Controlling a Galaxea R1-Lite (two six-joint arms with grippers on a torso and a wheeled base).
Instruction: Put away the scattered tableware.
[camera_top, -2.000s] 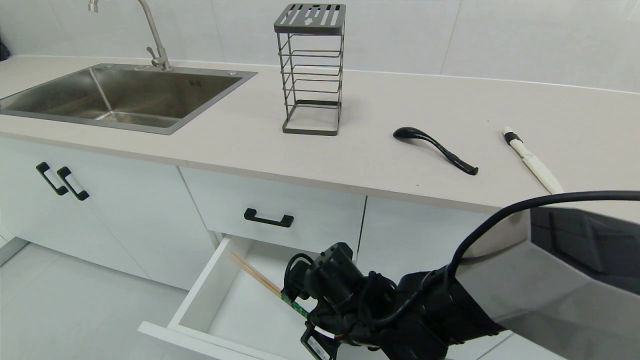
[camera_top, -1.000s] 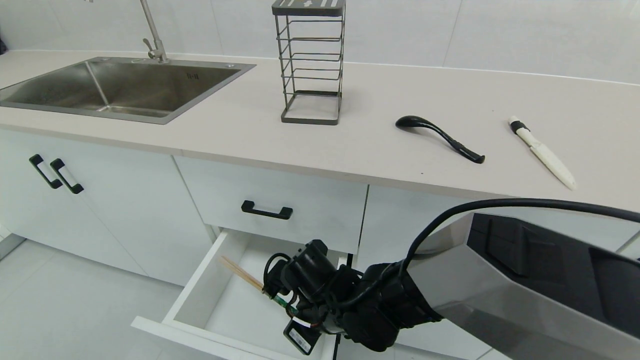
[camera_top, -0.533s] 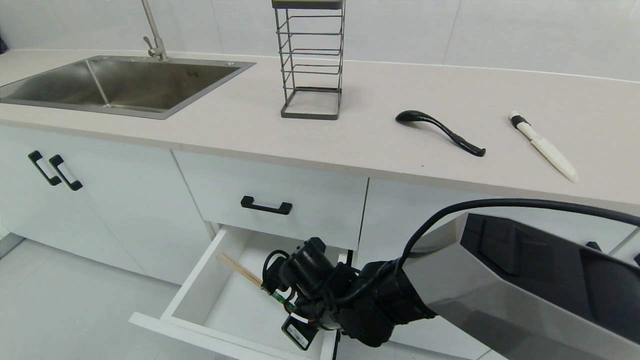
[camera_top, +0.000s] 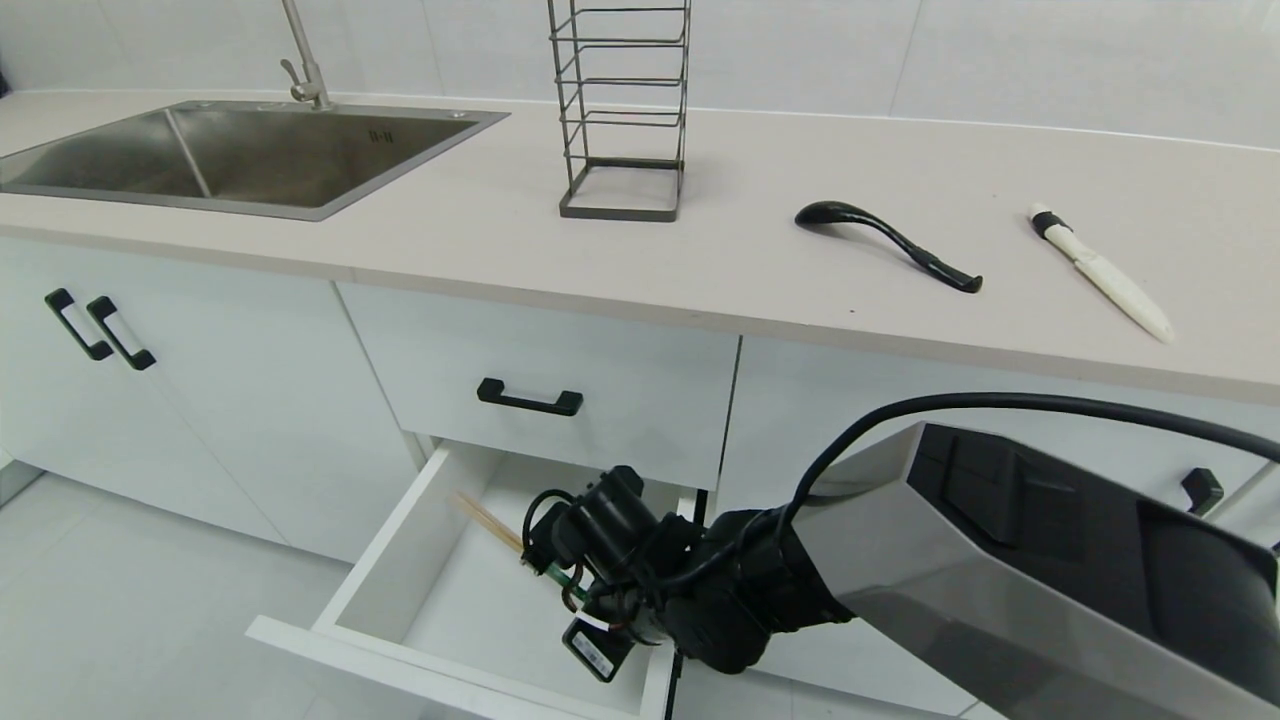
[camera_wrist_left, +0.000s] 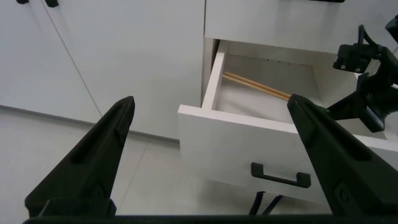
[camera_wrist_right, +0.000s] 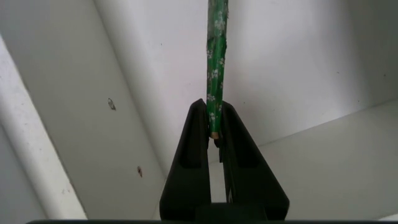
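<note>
chopsticks (camera_wrist_right: 216, 50) sit low in the open drawer (camera_top: 385, 560) | our right gripper (camera_wrist_right: 214, 118) is clamped on their green end, long axis running straight out from the grip toward the drawer's back-left | left gripper (camera_wrist_left: 211, 102) gapes wide, outside the front

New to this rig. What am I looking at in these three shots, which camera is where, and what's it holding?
It is a two-armed robot on wheels at a kitchen counter. The wide picture is from its head, looking down; the other two are from a camera on each wrist. The right hand is shut on green-ended chopsticks, their tips inside the open drawer below the counter. The left wrist picture sees that drawer from outside, between the open fingers of the left hand. On the counter lie a black spoon and a white knife; a wire rack and a sink are further left.
</note>
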